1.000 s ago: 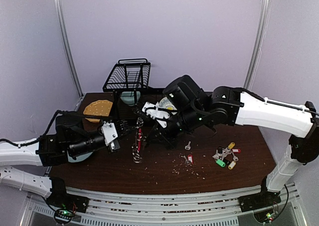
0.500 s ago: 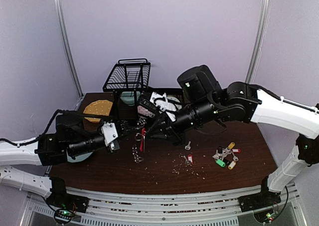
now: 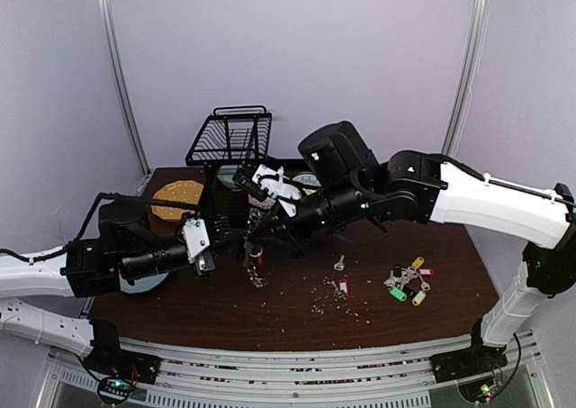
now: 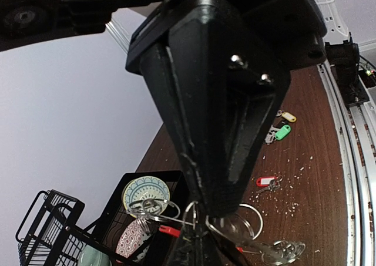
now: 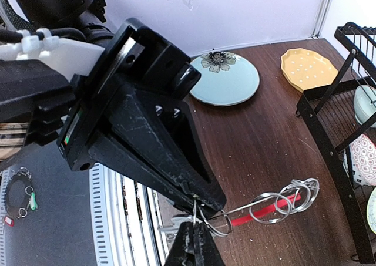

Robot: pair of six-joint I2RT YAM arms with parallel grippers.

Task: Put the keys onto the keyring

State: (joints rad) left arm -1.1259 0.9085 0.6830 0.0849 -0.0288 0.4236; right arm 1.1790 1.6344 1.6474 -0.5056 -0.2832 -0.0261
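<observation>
The keyring (image 3: 255, 268) hangs between both grippers above the table's left middle; its red arc (image 5: 264, 213) and silver split rings (image 5: 296, 194) show in the right wrist view, and it also shows in the left wrist view (image 4: 154, 212). My left gripper (image 3: 237, 242) is shut on a ring of it (image 4: 197, 222). My right gripper (image 3: 258, 238) meets it tip to tip and is shut on a split ring (image 5: 195, 219). A cluster of coloured-tag keys (image 3: 407, 284) lies at the right. A red-tag key (image 3: 341, 286) and a bare key (image 3: 339, 264) lie mid-table.
A black wire dish rack (image 3: 230, 138) holding plates (image 4: 145, 192) stands at the back. A yellow plate (image 3: 177, 196) lies beside it, and a pale blue flowered plate (image 5: 226, 78) lies under my left arm. Crumbs (image 3: 346, 307) dot the table.
My right arm swung out to the right, then back left toward my left gripper. The keyring went from hanging straight down to being held tilted between the two tips.
</observation>
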